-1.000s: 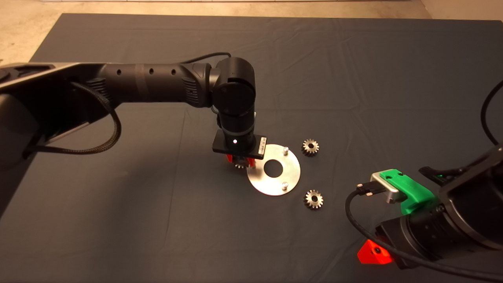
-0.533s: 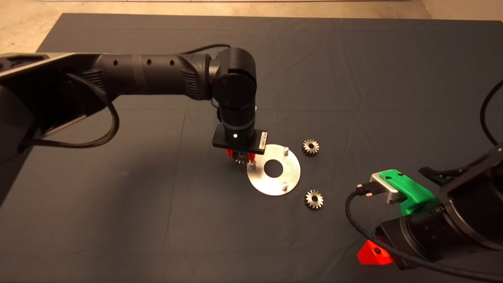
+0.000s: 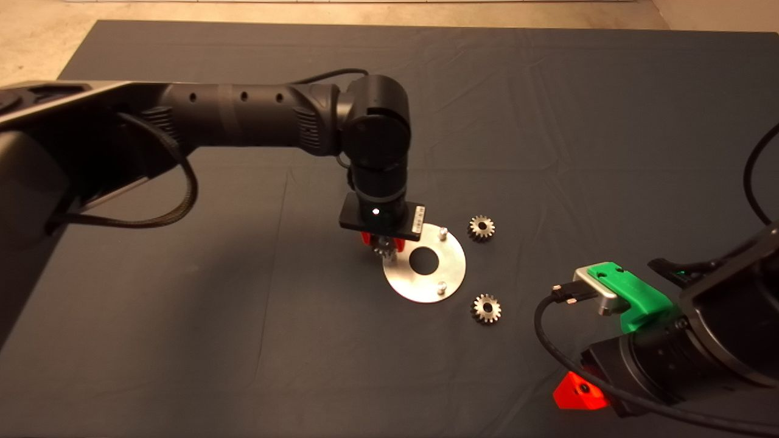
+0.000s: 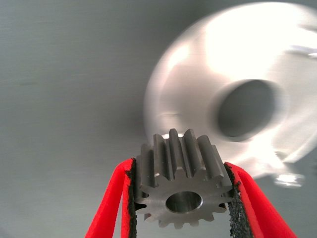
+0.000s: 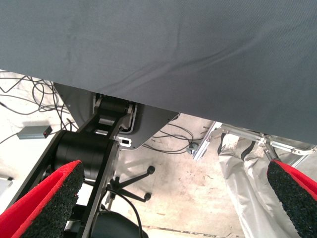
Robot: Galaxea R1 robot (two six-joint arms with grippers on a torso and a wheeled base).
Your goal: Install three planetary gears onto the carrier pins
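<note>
My left gripper (image 3: pixel 383 246) is shut on one planetary gear (image 4: pixel 182 184), its pads pressing the toothed sides. It hovers over the left rim of the shiny round disc (image 3: pixel 415 287). In the head view, two carrier pins (image 3: pixel 443 232) (image 3: pixel 441 287) stand bare on the disc's right side. The left part of the disc lies under the gripper, so any pin there is hidden. Two loose gears lie flat on the mat, one (image 3: pixel 481 227) at the disc's upper right and one (image 3: pixel 486 308) at its lower right. The disc (image 4: pixel 188 79) shows blurred beyond the held gear.
My right gripper (image 3: pixel 579 392) is parked at the lower right edge of the mat, fingers (image 5: pixel 44 198) wide apart with nothing between them. Its wrist view shows the mat's edge, the floor beyond, cables and the robot's base.
The left gripper has carried the gear a little to the right, from beside the disc's left rim to above it. The loose gears and the right arm have not moved.
</note>
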